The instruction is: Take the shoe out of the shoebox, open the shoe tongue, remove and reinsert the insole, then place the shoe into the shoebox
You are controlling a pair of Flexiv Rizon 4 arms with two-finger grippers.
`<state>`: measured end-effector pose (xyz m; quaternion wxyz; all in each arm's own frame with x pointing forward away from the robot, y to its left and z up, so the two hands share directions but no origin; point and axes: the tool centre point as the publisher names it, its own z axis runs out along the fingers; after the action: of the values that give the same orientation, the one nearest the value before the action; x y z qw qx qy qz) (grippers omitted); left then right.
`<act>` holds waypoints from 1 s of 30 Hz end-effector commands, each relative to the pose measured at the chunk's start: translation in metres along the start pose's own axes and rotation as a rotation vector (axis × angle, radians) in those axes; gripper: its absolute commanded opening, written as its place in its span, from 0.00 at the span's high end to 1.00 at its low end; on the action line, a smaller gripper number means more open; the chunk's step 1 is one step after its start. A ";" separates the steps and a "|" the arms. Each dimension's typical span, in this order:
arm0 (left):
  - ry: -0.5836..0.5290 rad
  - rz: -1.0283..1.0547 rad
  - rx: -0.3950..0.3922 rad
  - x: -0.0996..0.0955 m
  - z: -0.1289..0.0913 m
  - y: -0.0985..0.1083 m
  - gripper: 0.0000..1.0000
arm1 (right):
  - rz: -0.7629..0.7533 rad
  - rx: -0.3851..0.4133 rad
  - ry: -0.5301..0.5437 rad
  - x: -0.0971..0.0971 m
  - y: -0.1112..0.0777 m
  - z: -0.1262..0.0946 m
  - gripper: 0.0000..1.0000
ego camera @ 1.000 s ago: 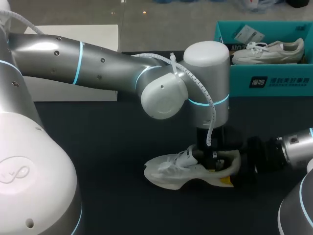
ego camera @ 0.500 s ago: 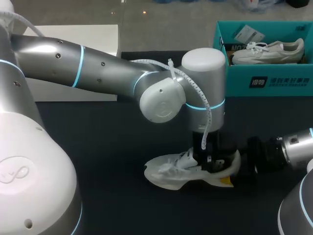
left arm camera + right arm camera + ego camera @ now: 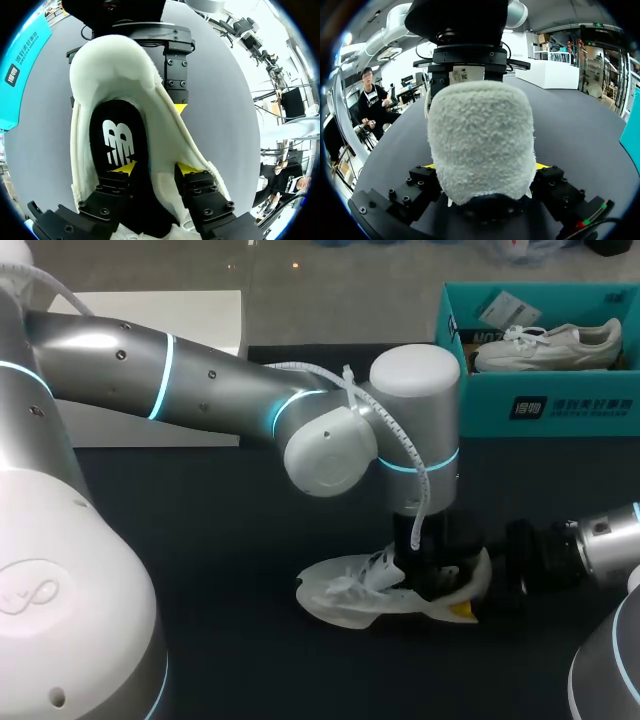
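Right claw [image 3: 482, 167] clamps the heel of one white shoe [image 3: 350, 595] lying crosswise on the worktop [image 3: 220, 540], toe leftward. Left claw [image 3: 157, 170], parted, has both fingers inside its opening. Second shoe [image 3: 545, 345] lies in the one shoebox [image 3: 560, 405].

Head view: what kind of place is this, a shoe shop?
Probably a robot test bench, not a shop: a left arm and a right arm meet at a white shoe on a dark table, beside a teal shoebox.
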<state>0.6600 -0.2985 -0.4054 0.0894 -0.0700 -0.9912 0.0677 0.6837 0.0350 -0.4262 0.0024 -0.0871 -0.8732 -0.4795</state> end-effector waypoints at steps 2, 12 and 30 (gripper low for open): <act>-0.045 -0.017 0.006 -0.005 0.016 0.009 0.25 | 0.001 0.001 -0.002 0.000 0.001 -0.001 1.00; -0.088 -0.045 -0.026 -0.020 0.038 0.019 0.59 | 0.001 0.001 -0.002 0.000 0.001 -0.001 1.00; -0.136 -0.130 0.113 -0.008 0.006 0.018 1.00 | 0.001 0.001 -0.002 0.000 0.001 -0.001 1.00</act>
<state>0.6736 -0.2932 -0.4100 0.0263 -0.0009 -0.9954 0.0918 0.6839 0.0351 -0.4259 0.0029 -0.0874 -0.8731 -0.4797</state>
